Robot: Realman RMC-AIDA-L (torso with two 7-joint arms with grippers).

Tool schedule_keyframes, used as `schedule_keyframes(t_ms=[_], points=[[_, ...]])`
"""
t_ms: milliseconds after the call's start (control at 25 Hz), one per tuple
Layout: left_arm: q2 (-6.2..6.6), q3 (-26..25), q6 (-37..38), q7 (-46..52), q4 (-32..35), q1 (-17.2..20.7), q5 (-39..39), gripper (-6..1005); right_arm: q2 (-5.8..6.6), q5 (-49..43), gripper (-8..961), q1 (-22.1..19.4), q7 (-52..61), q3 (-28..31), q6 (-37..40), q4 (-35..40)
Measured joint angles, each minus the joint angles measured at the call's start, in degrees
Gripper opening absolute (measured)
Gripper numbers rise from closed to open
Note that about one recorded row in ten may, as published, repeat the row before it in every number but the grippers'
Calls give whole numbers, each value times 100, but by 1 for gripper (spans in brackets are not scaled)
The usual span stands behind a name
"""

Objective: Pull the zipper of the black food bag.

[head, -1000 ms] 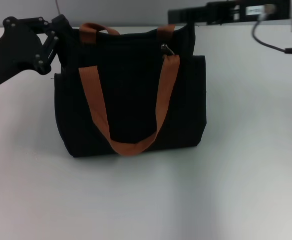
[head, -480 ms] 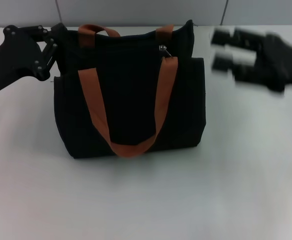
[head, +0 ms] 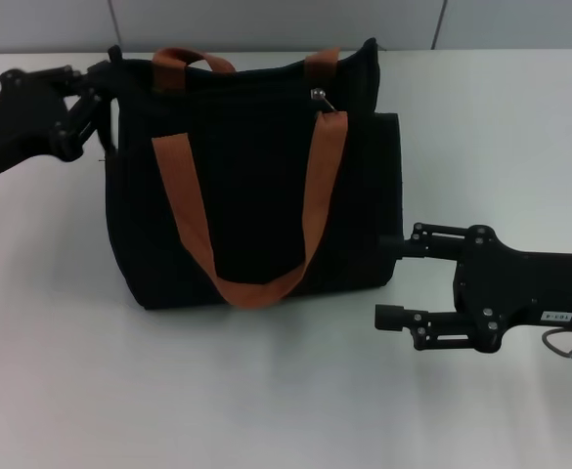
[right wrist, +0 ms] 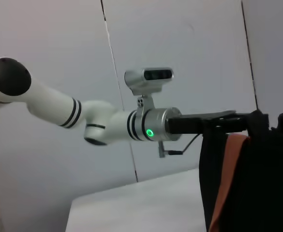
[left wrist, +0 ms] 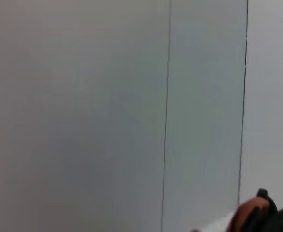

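The black food bag (head: pixel 256 186) stands upright mid-table, one orange-brown handle hanging down its front. Its zipper (head: pixel 320 96), a small silver tab, sits at the top edge near the right end. My left gripper (head: pixel 107 80) is at the bag's top left corner and looks shut on the fabric there; the right wrist view shows it reaching that corner (right wrist: pixel 257 121). My right gripper (head: pixel 393 281) is open, low beside the bag's right side, its upper finger (head: pixel 408 244) close to the fabric. In the left wrist view only a bit of strap (left wrist: pixel 250 212) shows.
The white table (head: pixel 266 391) stretches in front of and to the right of the bag. A grey panelled wall (head: pixel 266 20) runs behind it. In the right wrist view the left arm's white links (right wrist: pixel 83 111) stretch across toward the bag (right wrist: pixel 262 183).
The right arm swung from high at the back right down to table level beside the bag's right side. The left gripper shifted slightly down and left at the bag's corner.
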State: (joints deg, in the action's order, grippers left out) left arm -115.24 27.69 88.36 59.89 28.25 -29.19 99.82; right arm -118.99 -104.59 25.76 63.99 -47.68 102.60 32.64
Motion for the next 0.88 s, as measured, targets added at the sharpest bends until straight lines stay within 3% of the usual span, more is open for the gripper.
schedule_keyframes(t_ms=[80,120,160,240,400,480,520,560,600,800,880], points=[[90,220,13,412,187,85,1,46,-1,-1,758,-1,-5,-1,4,-1],[202,513,94,905,546,220,4,46,-2,-7,758,-2,-11,-6,12,-3],[202,513,94,905,546,220,4,71,-2,-7,758,-2,-11,-6,12,-3],[346,758,249,1471,981,368,3,122,-3,-20,758,-2,-15,-20,13,-4],[583,817,648,2143,1328,474,4,223,-5,-35,758,10,-22,-84,1,-9],[583,817,648,2143,1328,474,4,303,-6,-36,758,12,-25,-89,-9,-18],[689,774,882,2330,1370,482,-1,342,-7,-36,758,12,-26,-89,-14,-28],[689,774,882,2330,1370,482,-1,382,-7,-36,758,13,-27,-90,-21,-45],[834,660,1334,2621,1376,451,-9,422,-8,-36,758,20,-27,-91,-34,-76],[857,677,1556,2763,1402,399,28,590,-10,-95,758,42,-42,-92,-61,-171],[659,701,2359,2157,1244,319,38,673,-10,-109,758,42,-77,-92,-61,-179]])
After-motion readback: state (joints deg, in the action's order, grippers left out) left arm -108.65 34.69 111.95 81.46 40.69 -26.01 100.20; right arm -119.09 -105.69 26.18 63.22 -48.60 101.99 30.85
